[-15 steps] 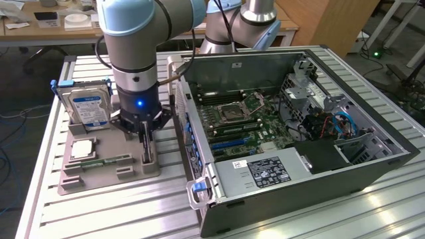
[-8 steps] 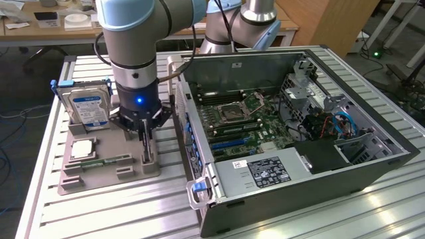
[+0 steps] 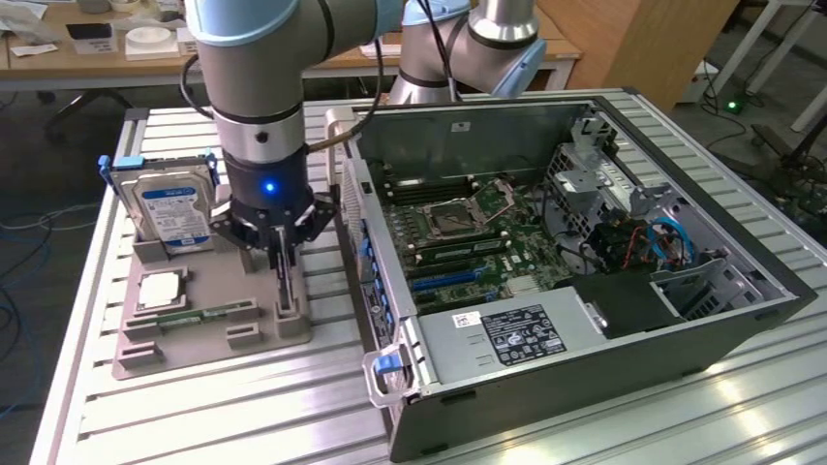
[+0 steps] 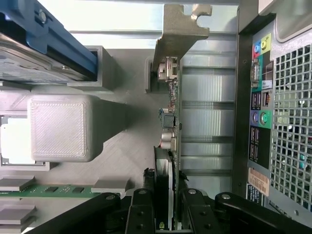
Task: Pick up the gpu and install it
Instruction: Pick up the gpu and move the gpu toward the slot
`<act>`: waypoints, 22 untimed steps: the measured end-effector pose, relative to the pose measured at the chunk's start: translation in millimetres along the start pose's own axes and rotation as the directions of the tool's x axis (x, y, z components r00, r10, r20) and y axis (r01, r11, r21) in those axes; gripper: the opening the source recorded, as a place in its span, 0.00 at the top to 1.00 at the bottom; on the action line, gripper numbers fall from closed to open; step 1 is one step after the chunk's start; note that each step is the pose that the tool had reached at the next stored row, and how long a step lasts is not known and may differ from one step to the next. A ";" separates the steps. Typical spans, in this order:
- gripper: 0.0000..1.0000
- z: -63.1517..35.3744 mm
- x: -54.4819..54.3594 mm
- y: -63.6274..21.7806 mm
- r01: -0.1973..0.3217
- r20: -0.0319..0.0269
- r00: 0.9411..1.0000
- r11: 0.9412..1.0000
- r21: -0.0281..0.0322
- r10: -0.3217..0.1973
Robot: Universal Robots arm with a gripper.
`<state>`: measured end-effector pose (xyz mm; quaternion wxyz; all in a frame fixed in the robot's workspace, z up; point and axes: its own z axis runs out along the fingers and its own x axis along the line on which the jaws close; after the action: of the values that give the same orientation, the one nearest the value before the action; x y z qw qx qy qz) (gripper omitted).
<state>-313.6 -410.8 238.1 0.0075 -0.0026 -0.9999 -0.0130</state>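
Note:
The gpu (image 3: 286,281) is a thin dark card standing on edge in a slot of the grey holder tray (image 3: 194,341), at the exterior view's left of the open computer case (image 3: 723,320). In the wrist view the gpu (image 4: 171,117) is seen edge-on, its silvery end bracket (image 4: 179,29) at the far end. My gripper (image 3: 278,247) hangs straight down over the card. The black fingers (image 4: 141,214) press on both faces of the card's near end, so the gripper (image 4: 165,209) is shut on it. The card's lower edge still sits at the holder slot.
On the same tray stand a silver hard drive with a blue label (image 3: 174,213), a square processor chip (image 3: 158,289) and a green memory stick (image 3: 207,315). The case's motherboard (image 3: 466,232) lies exposed. The case's rear port panel (image 4: 258,97) is close beside the card.

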 end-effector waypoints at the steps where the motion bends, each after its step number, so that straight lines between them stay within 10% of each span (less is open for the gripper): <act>1: 0.73 -1.1 0.0 0.0 0.000 0.000 1.000 1.000 0.000 0.000; 22: 0.73 -19.3 0.3 0.4 0.000 0.000 1.000 1.000 -0.012 0.000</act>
<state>-313.5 -410.9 257.4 0.0076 -0.0025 -0.9998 -0.0188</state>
